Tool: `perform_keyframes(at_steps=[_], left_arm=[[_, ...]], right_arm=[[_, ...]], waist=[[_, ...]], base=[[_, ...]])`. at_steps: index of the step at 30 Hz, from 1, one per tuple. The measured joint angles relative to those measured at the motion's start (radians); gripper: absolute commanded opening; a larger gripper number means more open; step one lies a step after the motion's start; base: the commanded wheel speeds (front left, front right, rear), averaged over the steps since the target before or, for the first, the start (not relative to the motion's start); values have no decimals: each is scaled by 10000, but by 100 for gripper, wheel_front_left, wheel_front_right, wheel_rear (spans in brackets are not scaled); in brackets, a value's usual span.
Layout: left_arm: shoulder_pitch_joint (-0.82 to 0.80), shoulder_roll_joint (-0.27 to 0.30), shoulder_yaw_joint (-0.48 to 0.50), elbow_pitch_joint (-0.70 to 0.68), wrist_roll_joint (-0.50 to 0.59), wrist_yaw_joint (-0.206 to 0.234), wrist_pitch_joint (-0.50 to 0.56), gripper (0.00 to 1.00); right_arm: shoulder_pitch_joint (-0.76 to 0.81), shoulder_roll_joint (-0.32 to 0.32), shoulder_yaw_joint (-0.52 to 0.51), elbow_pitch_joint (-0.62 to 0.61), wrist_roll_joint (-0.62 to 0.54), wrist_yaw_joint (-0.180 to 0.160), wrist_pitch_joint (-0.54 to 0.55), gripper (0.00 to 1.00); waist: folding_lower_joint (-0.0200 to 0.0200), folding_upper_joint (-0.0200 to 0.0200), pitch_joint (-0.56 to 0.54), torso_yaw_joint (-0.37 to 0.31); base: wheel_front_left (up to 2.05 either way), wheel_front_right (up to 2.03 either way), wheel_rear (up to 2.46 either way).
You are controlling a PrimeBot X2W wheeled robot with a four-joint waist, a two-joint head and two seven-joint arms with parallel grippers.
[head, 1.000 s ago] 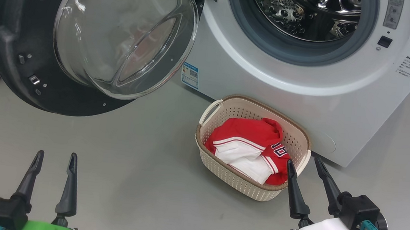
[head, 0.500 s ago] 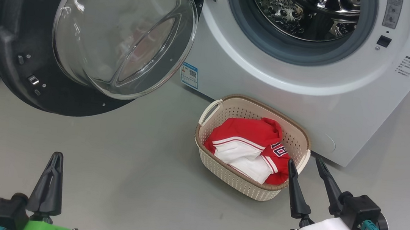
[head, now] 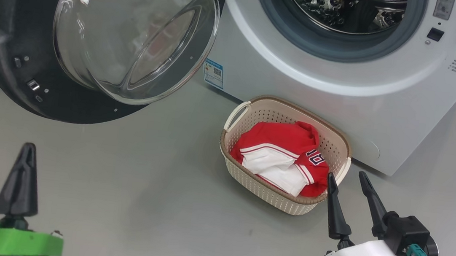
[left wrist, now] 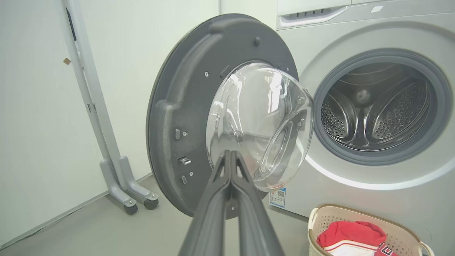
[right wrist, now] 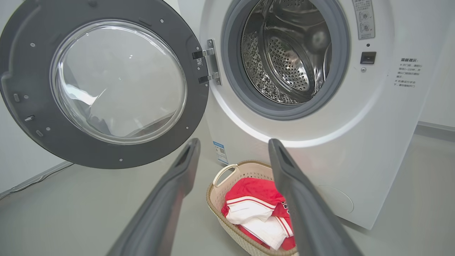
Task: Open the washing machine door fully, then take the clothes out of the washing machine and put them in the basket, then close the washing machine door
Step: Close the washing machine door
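The red-and-white jersey [head: 281, 144] sits in the cream perforated basket [head: 263, 191], leaving only the black-rimmed glass door [head: 132, 33] to close; the left gripper [head: 28, 148] is pinched together and empty, the right gripper [head: 346, 175] spread and empty.

grey floor [head: 141, 186], white wall [left wrist: 35, 106], perhaps a wheeled stand [left wrist: 113, 167].

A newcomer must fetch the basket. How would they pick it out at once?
Find the big white washing machine with its round door swung open. On the grey floor in front of it, below the drum opening, sits the basket. It is small, cream and perforated, with a brown rim, loop handles and a red-and-white jersey inside.
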Motion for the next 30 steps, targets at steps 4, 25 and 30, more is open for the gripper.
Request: perform_keyframes(at_steps=[4,25,30], left_arm=[[-537,652,366,-370,255,-94,0,0],[-3593,3484,4079,1398,-2577,-307,888,0],[-4525,3638,4861,2924,-4174,-307,1910,0]], right_arm=[[4,-88,-82,-111,-117,-92,0,100],[-523,-731,67,-458,-746,-90,182,100],[-665,-765,272,-458,-874,-75,282,100]], waist=[[0,0,244,13],[0,0,1884,-616],[0,0,2147,-957]], base=[[0,0,0],[0,0,0],[0,0,0]])
